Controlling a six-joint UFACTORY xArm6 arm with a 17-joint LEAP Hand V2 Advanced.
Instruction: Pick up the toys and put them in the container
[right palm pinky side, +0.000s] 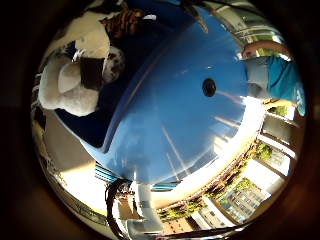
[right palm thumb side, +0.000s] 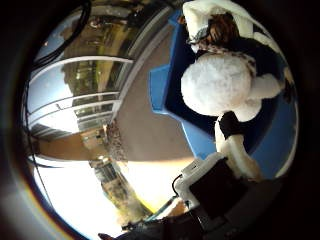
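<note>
Over the blue container (right palm pinky side: 170, 130), we're hovering close.
We're seeing the robot hand (right palm thumb side: 235, 150) curling round a white plush toy (right palm thumb side: 216, 85); tiger-striped toy (right palm pinky side: 122, 22) lying inside the container beside it.

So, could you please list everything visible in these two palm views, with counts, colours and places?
Container: one, blue, close under the palm, on a tan floor.
White plush toy: one, fluffy, inside the container.
Tiger-striped plush toy: one, orange and black, inside the container beside the white one.
Spotted plush toy: one, white with dark spots, inside the container; shape hard to tell.
Hand: one, white and black, at the view's edge above the container.
</note>
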